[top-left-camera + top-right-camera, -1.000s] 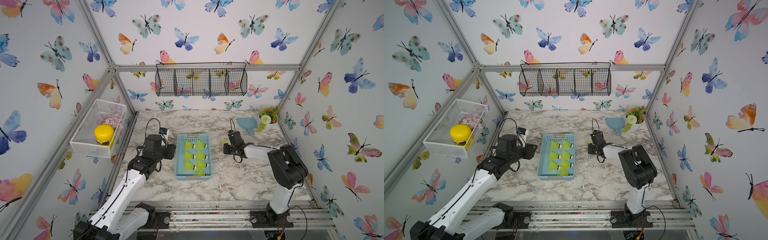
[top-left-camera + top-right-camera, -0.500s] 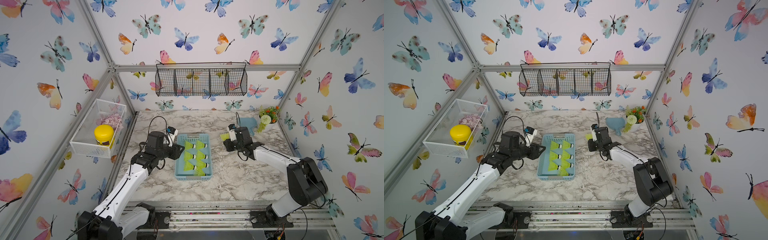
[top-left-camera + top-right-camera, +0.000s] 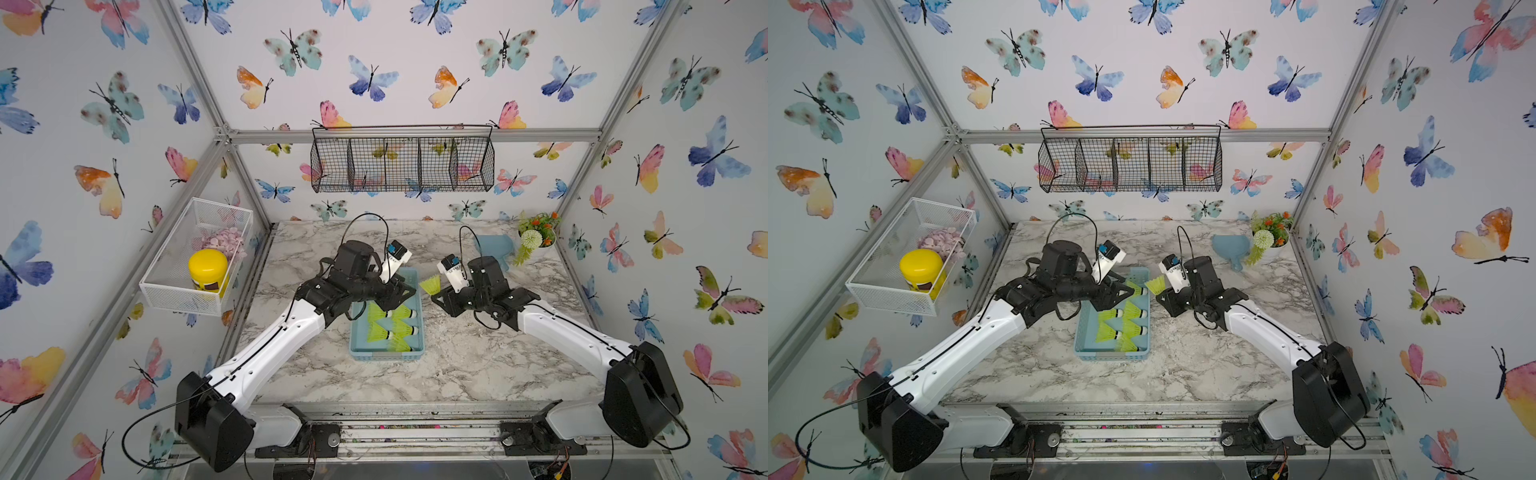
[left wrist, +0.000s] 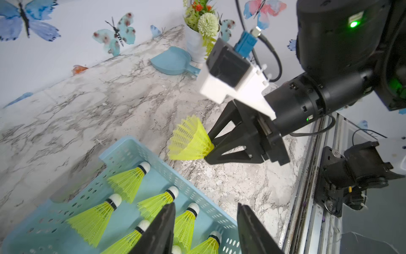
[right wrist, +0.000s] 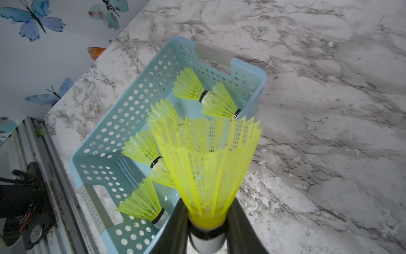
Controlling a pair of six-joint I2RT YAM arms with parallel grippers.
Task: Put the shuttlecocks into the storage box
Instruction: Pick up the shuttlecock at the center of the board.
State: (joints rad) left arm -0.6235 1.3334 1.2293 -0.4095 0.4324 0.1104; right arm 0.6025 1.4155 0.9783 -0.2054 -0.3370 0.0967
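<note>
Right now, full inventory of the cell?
shuttlecocks: at least six, neon yellow with white tips, lying in the storage box
held shuttlecock: one, neon yellow, in the air beside the box
storage box: one, light blue, perforated, mid-table
table: one, grey-white marble
scoop: one, blue, back right of the table
potted plant: one, green with orange flowers, back right corner
black wire basket: one, back wall
white mesh basket: one, left wall
jar: one, yellow, in the white mesh basket
pink pieces: a pile, in the same basket
left claw: open, empty, over the box
right claw: shut on the held shuttlecock
</note>
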